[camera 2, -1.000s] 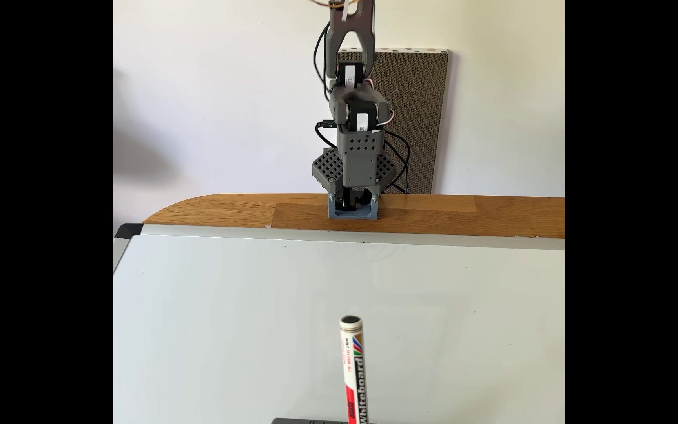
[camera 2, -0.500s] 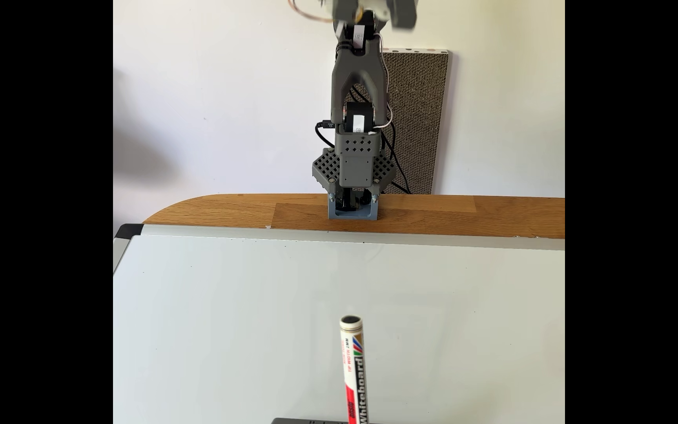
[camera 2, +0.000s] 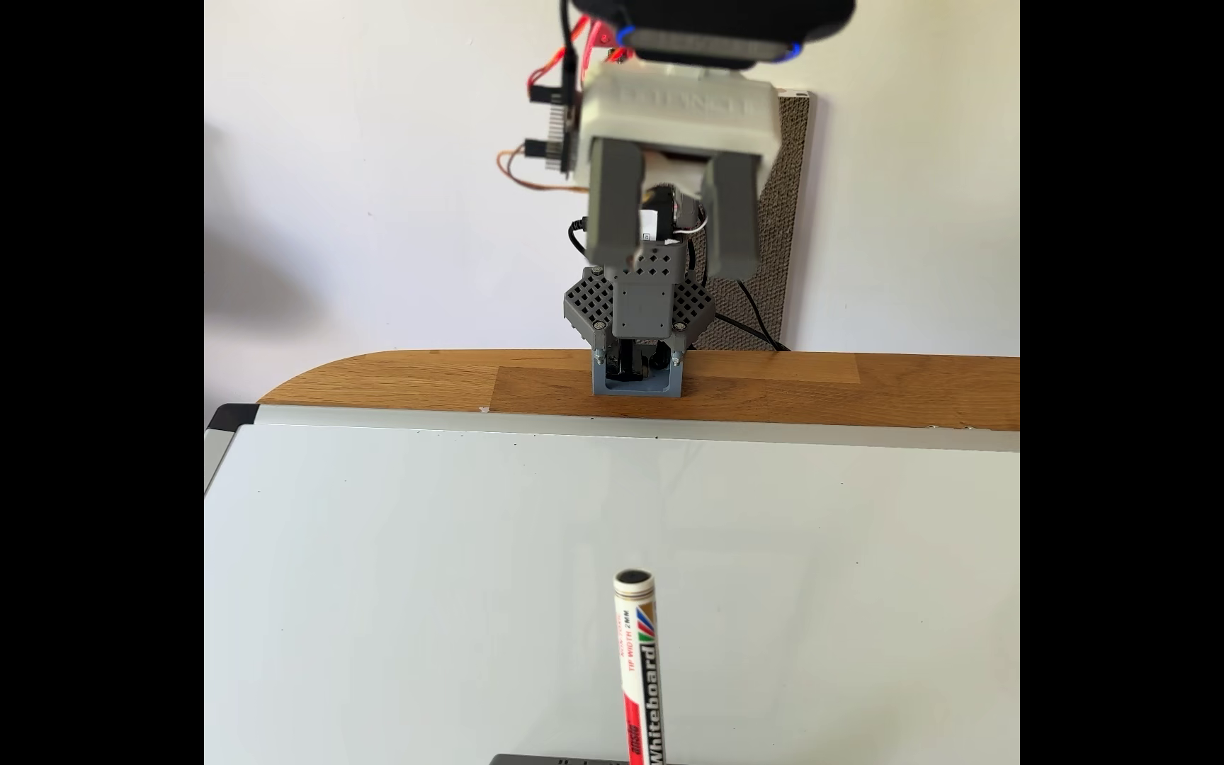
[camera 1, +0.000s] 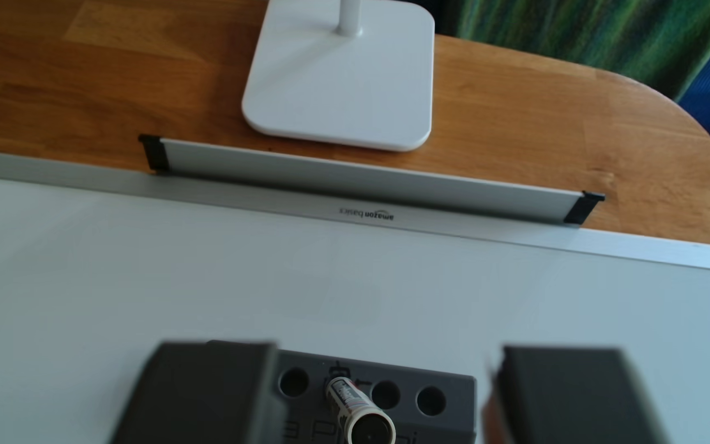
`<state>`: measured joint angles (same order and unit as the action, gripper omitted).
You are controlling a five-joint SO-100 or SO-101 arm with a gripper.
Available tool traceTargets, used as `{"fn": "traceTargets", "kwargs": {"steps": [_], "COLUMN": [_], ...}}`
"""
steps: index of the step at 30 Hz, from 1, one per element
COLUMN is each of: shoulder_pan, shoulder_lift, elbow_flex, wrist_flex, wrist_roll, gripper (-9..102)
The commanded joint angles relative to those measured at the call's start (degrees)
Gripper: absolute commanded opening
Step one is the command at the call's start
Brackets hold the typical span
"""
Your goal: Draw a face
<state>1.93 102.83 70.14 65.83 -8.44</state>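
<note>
White and bare, the whiteboard (camera 2: 447, 588) lies flat on the wooden table (camera 2: 815, 390), and no marker line of a face can be made out on it in either view. A whiteboard marker (camera 2: 640, 662) stands upright near the front edge of the board in the fixed view, its lower end in a grey block (camera 2: 557, 759) that is cut off by the bottom of the picture. In the other view the same marker (camera 1: 359, 410) rises out of one hole of the grey block (camera 1: 438, 384), with three more round holes beside it, one to its left and two to its right.

The gripper (camera 2: 671, 250) hangs high above the far edge of the table in the fixed view, jaws spread wide apart and holding nothing. In the other view the gripper (camera 1: 387, 397) frames the marker, one blurred dark finger (camera 1: 204, 392) on each side, both well apart from it.

Beyond the board in the other view sit its grey pen tray (camera 1: 366, 179) and a white stand base (camera 1: 340, 81). The arm's base (camera 2: 637, 379) is fixed to the table just behind the board.
</note>
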Motion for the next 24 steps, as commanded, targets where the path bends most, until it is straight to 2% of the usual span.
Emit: {"fn": "traceTargets", "kwargs": {"steps": [1,8,24], "shoulder_pan": [-0.44,-2.29,1.76], "shoulder_lift": [-3.16,-9.84,-17.05], "elbow_flex": [-4.39,-4.39,-3.87], "wrist_flex": [-3.08,-7.47,-10.11], "wrist_roll": [-0.26,-0.26,-2.20], "gripper": [98,98,98]}}
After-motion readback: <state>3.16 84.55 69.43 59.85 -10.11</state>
